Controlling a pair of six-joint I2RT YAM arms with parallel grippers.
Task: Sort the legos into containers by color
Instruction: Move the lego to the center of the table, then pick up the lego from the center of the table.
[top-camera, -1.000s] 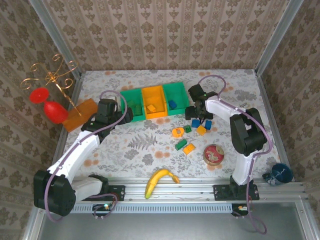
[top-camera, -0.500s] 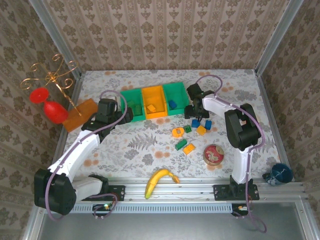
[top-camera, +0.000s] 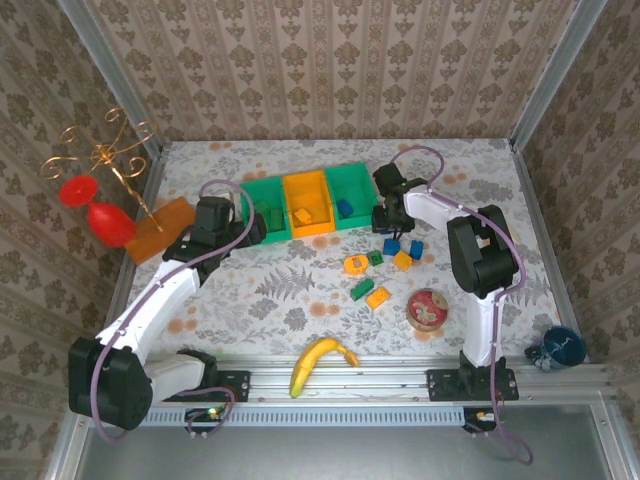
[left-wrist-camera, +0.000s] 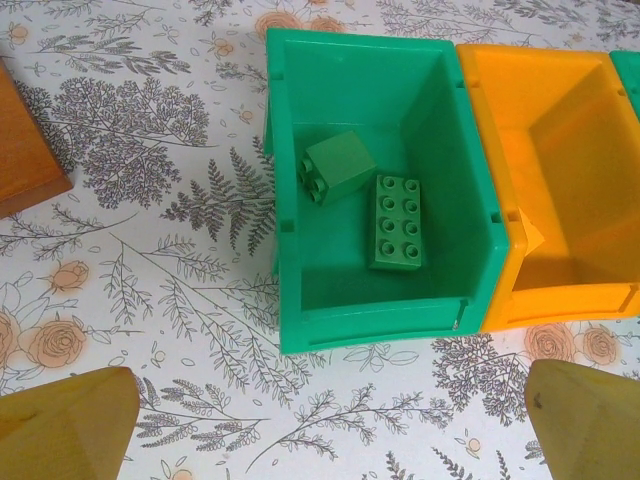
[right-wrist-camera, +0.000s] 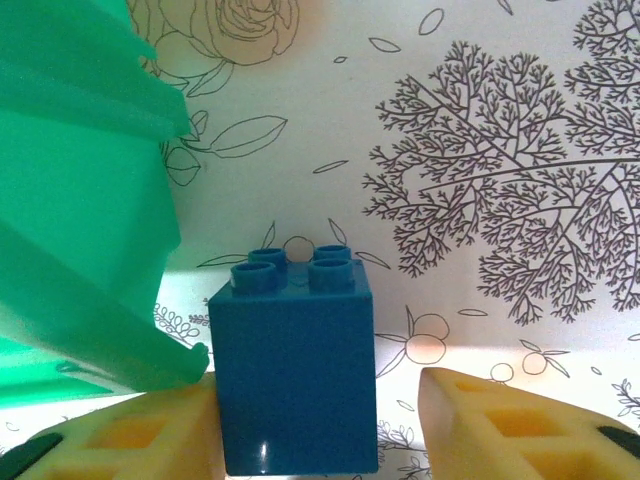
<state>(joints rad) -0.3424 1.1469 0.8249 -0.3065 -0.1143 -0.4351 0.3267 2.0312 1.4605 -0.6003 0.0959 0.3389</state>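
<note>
Three plastic bins (top-camera: 305, 177) sit joined in a row: green, orange, green. The left green bin (left-wrist-camera: 300, 310) has two green plastic blocks (left-wrist-camera: 395, 220) in it. The orange middle bin (top-camera: 322, 200) has one orange-yellow block (top-camera: 302, 215). The right green bin (top-camera: 352, 175) has one small blue block (top-camera: 345, 208). So four blocks look sorted.

More are left to do. About seven loose blocks (top-camera: 378, 297), blue, green and orange-yellow, lie on the flowery tabletop (top-camera: 280, 290) in front of the row, near its right end.

One more, a blue plastic block with four bumps on top (right-wrist-camera: 295, 370), stands just beside the right end of the row. The right claw (right-wrist-camera: 305, 400) is around it. One finger touches the block and the other has a small gap, so it is not clamped. I think this one goes with the other blue one.

The left claw (left-wrist-camera: 330, 372) hangs over the near side of the left green bin, wide apart and holding nothing.

I can read no words on anything.
</note>
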